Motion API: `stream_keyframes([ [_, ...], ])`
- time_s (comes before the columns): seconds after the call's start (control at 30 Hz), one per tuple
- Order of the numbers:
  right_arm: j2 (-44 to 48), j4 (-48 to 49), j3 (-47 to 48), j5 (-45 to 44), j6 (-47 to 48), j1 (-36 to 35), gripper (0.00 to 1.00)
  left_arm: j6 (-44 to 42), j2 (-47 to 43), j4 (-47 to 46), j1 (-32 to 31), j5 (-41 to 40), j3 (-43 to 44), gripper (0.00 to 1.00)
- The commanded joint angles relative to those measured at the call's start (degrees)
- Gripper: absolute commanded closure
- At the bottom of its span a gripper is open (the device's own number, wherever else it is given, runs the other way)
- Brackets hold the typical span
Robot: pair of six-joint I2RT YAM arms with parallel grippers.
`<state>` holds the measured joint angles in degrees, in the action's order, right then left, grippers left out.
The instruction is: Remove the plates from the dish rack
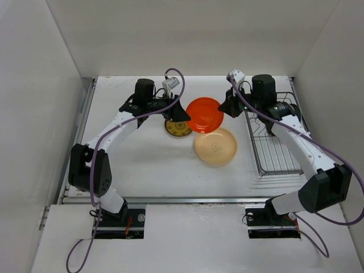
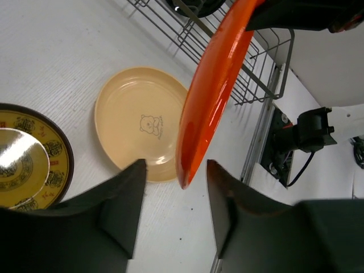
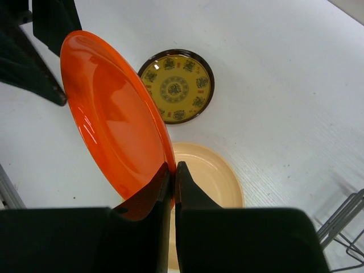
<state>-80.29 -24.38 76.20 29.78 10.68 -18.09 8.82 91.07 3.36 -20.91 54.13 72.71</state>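
Note:
My right gripper is shut on the rim of the glossy orange-red plate and holds it tilted above the table; it shows between the arms in the top view. My left gripper is open, its jaws on either side of the plate's far rim without touching. The tan-yellow plate lies flat on the table below. A yellow-patterned plate with a dark rim lies under the left gripper. The silver wire dish rack stands at the right; I see a dark plate in it.
White walls enclose the table on three sides. A metal rail runs along the near edge. The rack's wire side lies just beyond the orange plate in the left wrist view.

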Motion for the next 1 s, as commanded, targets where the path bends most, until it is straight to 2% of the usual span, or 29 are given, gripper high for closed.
stream_keyframes([
  [0.0, -0.1, 3.0, 3.4, 3.9, -0.7, -1.1, 1.0, -1.9, 0.1, 0.7, -0.3, -1.6, 2.0, 0.62],
  [0.03, -0.1, 3.0, 3.4, 4.4, -0.7, -1.1, 1.0, -1.9, 0.1, 0.7, -0.3, -1.6, 2.0, 0.7],
  [0.33, -0.1, 2.0, 2.9, 12.2, -1.2, -1.6, 1.0, -0.8, 0.1, 0.7, -0.3, -5.4, 2.6, 1.0],
  [0.43, -0.1, 2.0, 2.4, 12.2, -1.2, -1.6, 1.0, -0.1, 0.1, -0.4, -0.3, -5.4, 2.6, 1.0],
  [0.57, -0.1, 2.0, 2.4, 12.2, -1.2, -1.6, 0.71, 1.3, 0.1, -2.5, -0.3, -4.6, 1.6, 1.0],
  [0.6, -0.1, 2.0, 1.8, 12.2, -1.2, -1.6, 0.54, 1.8, 0.1, -3.0, -0.3, -4.6, 1.6, 1.0],
  [0.7, -0.1, 2.0, 1.8, 10.2, -1.2, -1.6, 0.31, 2.3, 0.6, -3.5, -0.3, -5.2, 1.6, 1.0],
  [0.77, -0.1, 2.0, 1.1, 8.9, -1.2, -1.6, 0.23, 3.0, 1.1, -4.1, -0.3, -5.2, 1.6, 1.0],
  [0.83, -0.1, 3.5, 0.6, 5.4, -1.7, -1.6, 0.21, 4.4, 1.1, -5.3, 1.4, -5.7, 1.0, 1.0],
  [0.87, 0.6, 4.0, -0.1, 3.6, -2.4, -1.0, 0.12, 6.1, 1.7, -6.3, 2.3, -5.7, 0.5, 1.0],
  [0.97, 3.2, 7.8, -2.5, -3.4, -4.3, 0.8, 0.11, 8.5, 2.2, -7.1, 5.7, -9.0, 0.5, 1.0],
])
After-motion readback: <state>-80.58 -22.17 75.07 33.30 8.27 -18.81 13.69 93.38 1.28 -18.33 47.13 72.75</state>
